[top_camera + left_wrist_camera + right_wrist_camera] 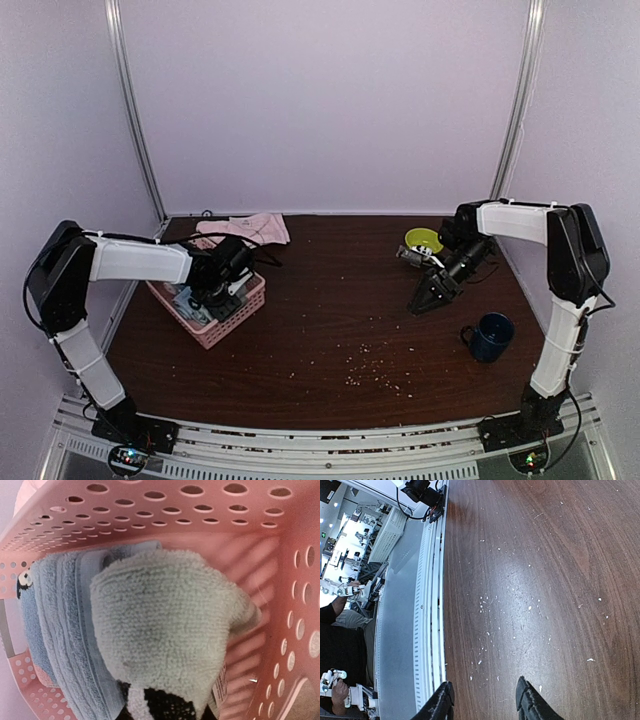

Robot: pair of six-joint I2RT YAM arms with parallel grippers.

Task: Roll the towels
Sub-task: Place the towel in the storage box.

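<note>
Sage green terry towel (165, 625) bulges right up to the left wrist camera, bunched inside the pink perforated plastic basket (200, 510) against a folded blue-grey towel (55, 630). The left fingers are closed on it. The dark brown wooden worktop (330, 310) carries the basket at left. Just behind it, far left, lies the pale pink cloth towel (245, 228), unrolled. The right fingers (532, 705) hover spread over the wood, pinching nothing. A dark blue mug (490, 337) stands near right and a small yellow-green bowl (423, 240) far right. Pale crumbs (365, 375) dot the near middle.
</note>
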